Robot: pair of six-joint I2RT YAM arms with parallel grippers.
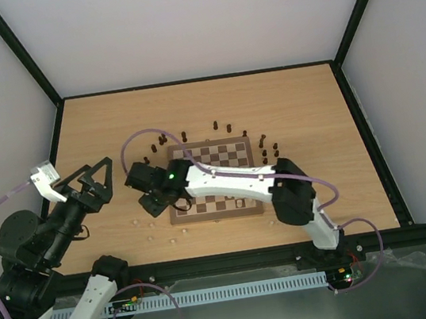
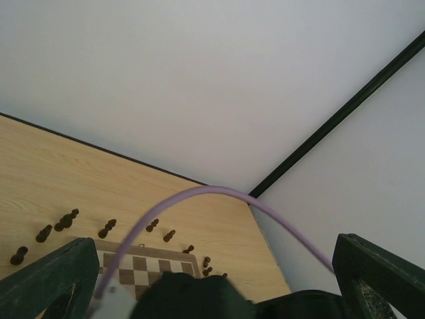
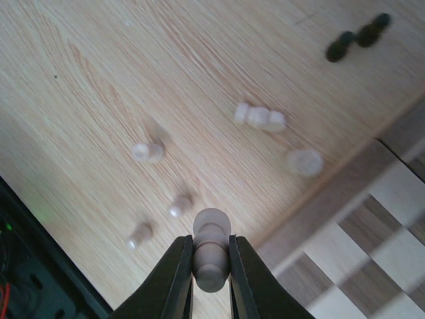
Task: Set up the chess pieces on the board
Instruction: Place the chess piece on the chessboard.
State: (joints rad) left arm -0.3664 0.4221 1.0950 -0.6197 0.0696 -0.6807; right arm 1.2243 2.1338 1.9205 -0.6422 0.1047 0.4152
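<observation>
The board [image 1: 218,142] lies mid-table, and my right arm reaches across it. My right gripper [image 1: 156,206] hangs just off the board's near left corner. In the right wrist view it [image 3: 211,266] is shut on a pale cream piece [image 3: 211,232], held above the tabletop beside the board's border [image 3: 332,199]. Several pale pieces [image 3: 259,117] lie loose on the table below it and also show in the top view [image 1: 151,226]. Several dark pieces [image 1: 229,127] stand off the board's far and right edges. My left gripper [image 1: 96,170] is open, empty and raised left of the board.
The left wrist view looks over the board [image 2: 143,262] and dark pieces [image 2: 66,219] toward the back wall, with the purple cable [image 2: 219,191] crossing it. A black frame [image 1: 201,79] edges the table. Two dark pieces [image 3: 358,36] lie at the top right of the right wrist view.
</observation>
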